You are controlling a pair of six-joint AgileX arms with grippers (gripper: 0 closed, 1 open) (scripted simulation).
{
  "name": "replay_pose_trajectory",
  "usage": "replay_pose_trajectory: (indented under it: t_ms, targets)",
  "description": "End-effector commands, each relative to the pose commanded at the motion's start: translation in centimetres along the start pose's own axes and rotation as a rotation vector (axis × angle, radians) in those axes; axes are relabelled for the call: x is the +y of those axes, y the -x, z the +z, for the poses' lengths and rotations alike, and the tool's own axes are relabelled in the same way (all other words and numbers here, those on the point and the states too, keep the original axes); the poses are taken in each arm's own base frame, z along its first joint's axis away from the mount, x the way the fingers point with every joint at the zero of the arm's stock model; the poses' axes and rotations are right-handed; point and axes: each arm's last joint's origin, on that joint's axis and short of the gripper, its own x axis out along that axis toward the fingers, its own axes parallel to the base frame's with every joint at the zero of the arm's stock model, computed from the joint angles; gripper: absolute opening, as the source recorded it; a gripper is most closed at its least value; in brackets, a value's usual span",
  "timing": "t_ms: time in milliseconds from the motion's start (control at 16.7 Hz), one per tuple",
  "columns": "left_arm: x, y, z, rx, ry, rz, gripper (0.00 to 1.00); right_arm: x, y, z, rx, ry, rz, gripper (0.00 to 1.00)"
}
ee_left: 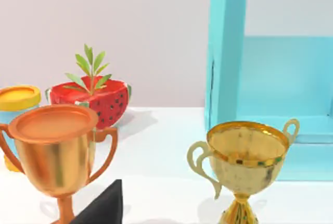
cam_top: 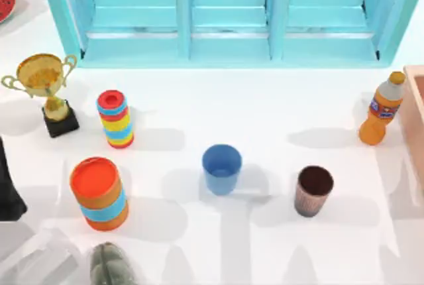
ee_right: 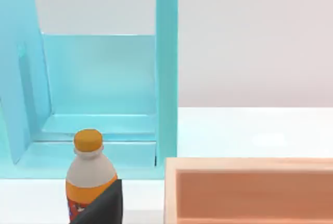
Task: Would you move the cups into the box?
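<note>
The plain blue cup (cam_top: 221, 168) stands upright near the table's middle. To its right stands the dark brown ribbed cup (cam_top: 313, 190), also upright. The pale tan box (cam_top: 416, 109) shows in part at the right edge; the right wrist view looks over its thick rim (ee_right: 250, 164) into its hollow. My left arm (cam_top: 8, 185) is parked at the table's left edge, far from both cups. A dark piece of my left gripper (ee_left: 104, 208) shows in the left wrist view, and a dark piece of my right gripper (ee_right: 101, 206) in the right wrist view. Neither holds anything visible.
A turquoise cabinet (cam_top: 225, 13) spans the back. An orange bottle (cam_top: 381, 109) stands just left of the box. At the left are a gold trophy (cam_top: 45, 89), two striped cylinders (cam_top: 115, 119) (cam_top: 99, 193), a copper trophy (ee_left: 52, 151) and a watermelon planter (ee_left: 96, 99).
</note>
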Motion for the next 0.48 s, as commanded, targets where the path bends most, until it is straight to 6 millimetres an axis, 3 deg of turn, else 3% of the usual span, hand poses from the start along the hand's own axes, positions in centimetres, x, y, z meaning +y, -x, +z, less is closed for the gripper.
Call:
replay_pose_trajectory:
  t_ms: [240,480]
  targets:
    - [0.0,0.0,0.0,0.000,0.000,0.000,1.00,0.1,0.0,0.6,0.028,-0.013,0.014,1.00]
    - [0.0,0.0,0.0,0.000,0.000,0.000,1.00,1.0,-0.4,3.9,0.194,-0.075,0.074,1.00]
